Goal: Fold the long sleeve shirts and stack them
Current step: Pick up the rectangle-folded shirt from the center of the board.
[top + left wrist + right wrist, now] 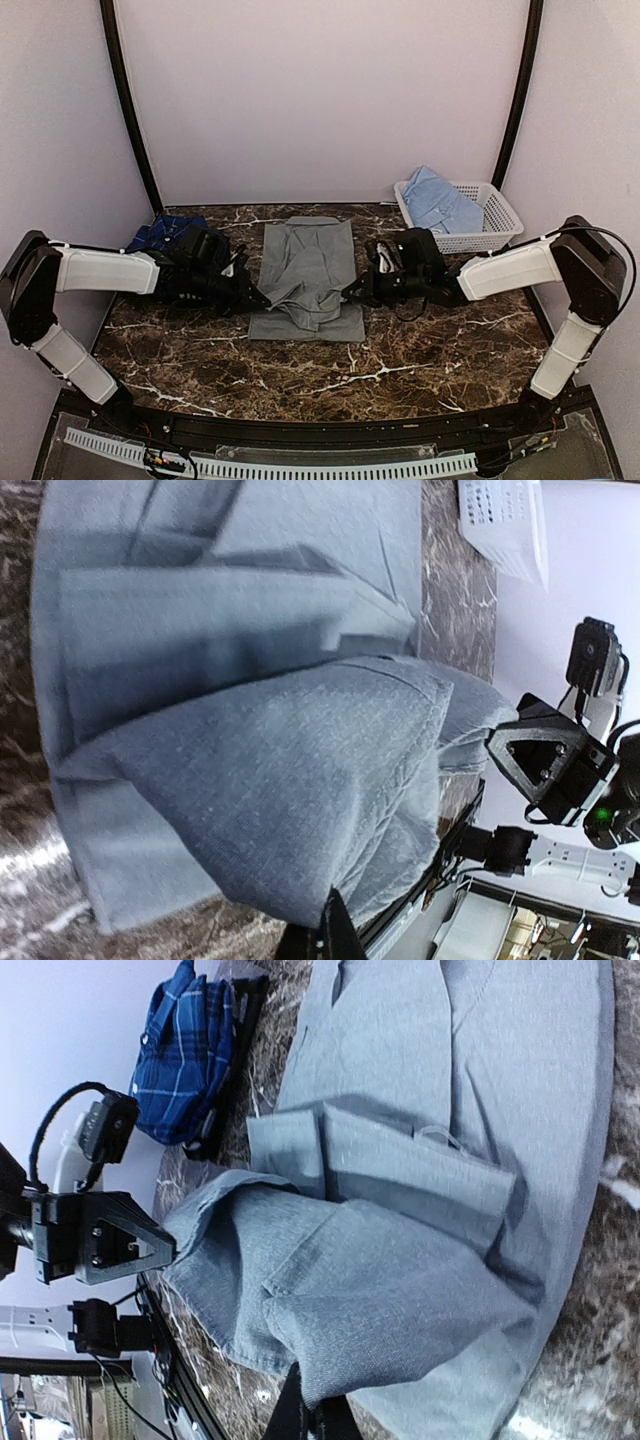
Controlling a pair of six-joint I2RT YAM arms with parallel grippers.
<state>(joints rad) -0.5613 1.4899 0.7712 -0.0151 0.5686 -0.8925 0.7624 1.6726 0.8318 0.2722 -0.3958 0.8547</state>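
Ok, left gripper [256, 297] and right gripper [352, 292] both clenched on opposite edges of grey shirt [305, 262], middle of desk [300, 385]

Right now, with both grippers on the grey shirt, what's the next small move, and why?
Probably open both together and let the pinched cloth drop, to lay it flat on the shirt. The left gripper and right gripper are each shut on an opposite side edge of the grey shirt, cloth humps up between them, and the shirt lies at full length.
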